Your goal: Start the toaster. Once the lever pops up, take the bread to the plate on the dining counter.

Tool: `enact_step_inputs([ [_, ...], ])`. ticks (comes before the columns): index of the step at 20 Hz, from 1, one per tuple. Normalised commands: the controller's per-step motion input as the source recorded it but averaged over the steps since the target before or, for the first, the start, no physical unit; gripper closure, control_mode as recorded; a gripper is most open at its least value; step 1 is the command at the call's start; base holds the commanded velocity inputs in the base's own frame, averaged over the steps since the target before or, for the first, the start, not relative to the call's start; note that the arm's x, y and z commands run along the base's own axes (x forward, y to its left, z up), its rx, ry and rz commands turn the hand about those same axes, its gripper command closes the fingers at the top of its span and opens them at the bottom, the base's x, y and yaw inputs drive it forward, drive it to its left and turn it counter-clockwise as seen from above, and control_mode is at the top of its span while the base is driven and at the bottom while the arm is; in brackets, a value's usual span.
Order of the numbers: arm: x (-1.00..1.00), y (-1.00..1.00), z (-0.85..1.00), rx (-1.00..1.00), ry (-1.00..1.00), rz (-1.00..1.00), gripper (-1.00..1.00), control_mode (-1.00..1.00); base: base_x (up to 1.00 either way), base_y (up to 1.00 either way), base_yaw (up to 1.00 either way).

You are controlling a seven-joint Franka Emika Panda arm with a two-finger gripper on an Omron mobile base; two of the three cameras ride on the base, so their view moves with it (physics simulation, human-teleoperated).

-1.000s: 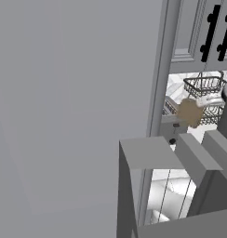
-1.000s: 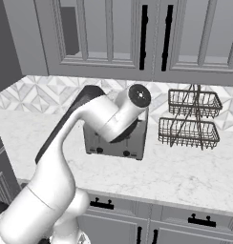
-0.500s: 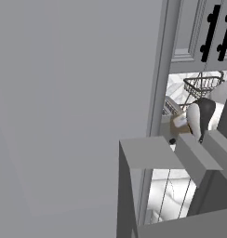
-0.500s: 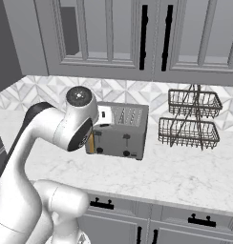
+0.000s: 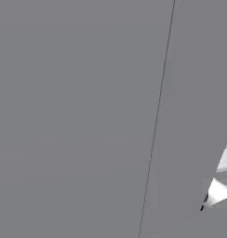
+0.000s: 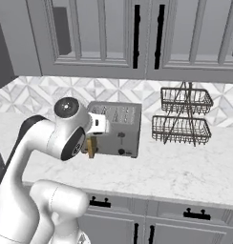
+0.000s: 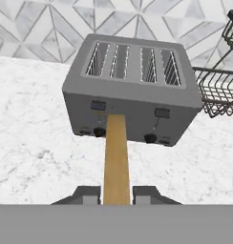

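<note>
My gripper [image 7: 116, 194] is shut on the bread [image 7: 116, 157], a tan slice seen edge-on that runs up between the two fingertips [image 7: 87, 194]. Beyond it stands the grey four-slot toaster [image 7: 130, 90] on a white marble counter [image 7: 37, 143]; its slots look empty and both levers sit high on the front face. From the right base view, the gripper [image 6: 93, 143] holds the bread [image 6: 91, 147] in the air just in front of the toaster's left end, clear of it. The plate and the dining counter are out of view.
A two-tier black wire basket [image 6: 183, 116] stands on the counter right of the toaster. Grey wall cabinets [image 6: 137, 38] hang above, and drawers with black handles [image 6: 195, 215] run below. A flat grey panel [image 5: 87, 116] stands close in front of the left base camera.
The arm has drawn back from over the toaster to in front of its left end, carrying the bread out. The left base picture has shifted onto the grey panel, so the camera has moved.
</note>
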Motion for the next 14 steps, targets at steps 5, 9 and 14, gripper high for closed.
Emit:
enact_step_inputs([
  [5,0.00,0.00,0.00,0.00,0.00,0.00,1.00,1.00,0.00,-0.01,-0.58],
  [9,0.00,0.00,0.00,0.00,0.00,0.00,1.00,1.00,0.00,-0.12,-0.82],
  [14,0.00,0.00,0.00,0.00,0.00,0.00,1.00,1.00,0.14,0.00,-0.87],
])
